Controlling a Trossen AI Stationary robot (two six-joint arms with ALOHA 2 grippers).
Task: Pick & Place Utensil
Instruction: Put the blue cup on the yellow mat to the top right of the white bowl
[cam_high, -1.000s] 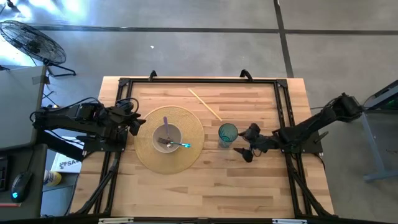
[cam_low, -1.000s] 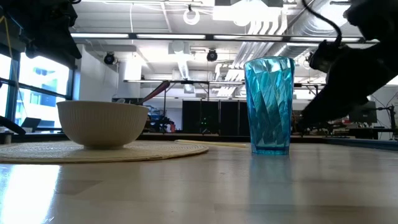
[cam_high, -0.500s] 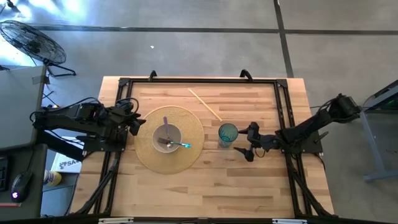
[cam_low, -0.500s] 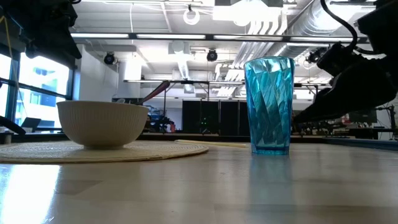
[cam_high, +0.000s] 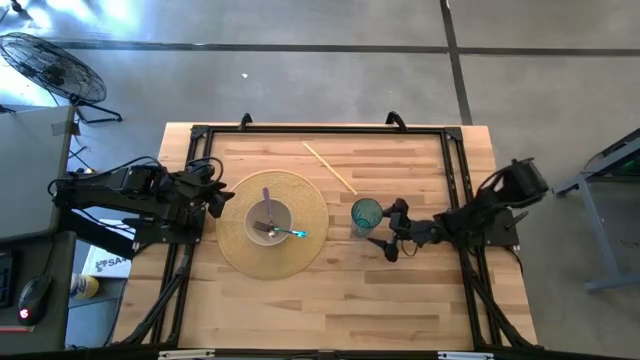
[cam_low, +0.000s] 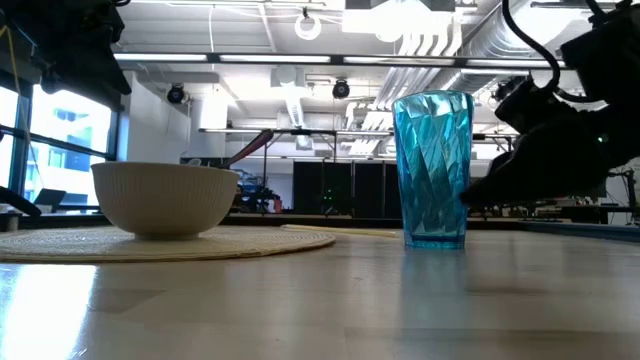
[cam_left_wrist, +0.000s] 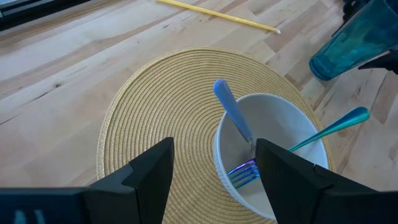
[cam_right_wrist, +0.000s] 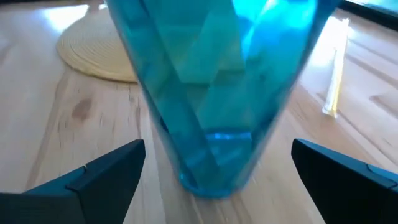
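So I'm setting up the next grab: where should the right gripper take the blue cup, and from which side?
Grip the blue cup around its lower-middle wall, coming level from the side where the right gripper already faces it, open. The cup stands upright and widens toward the rim, so a low grip probably holds steadier. The left gripper waits by the bowl.

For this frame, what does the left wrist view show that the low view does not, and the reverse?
Only the left wrist view shows the utensils inside the bowl: a purple-handled one and a teal-handled one, plus most of the round placemat from above. Only the low view shows the blue cup's full upright height and the room behind. Both show the bowl, placemat, cup and the yellow stick.
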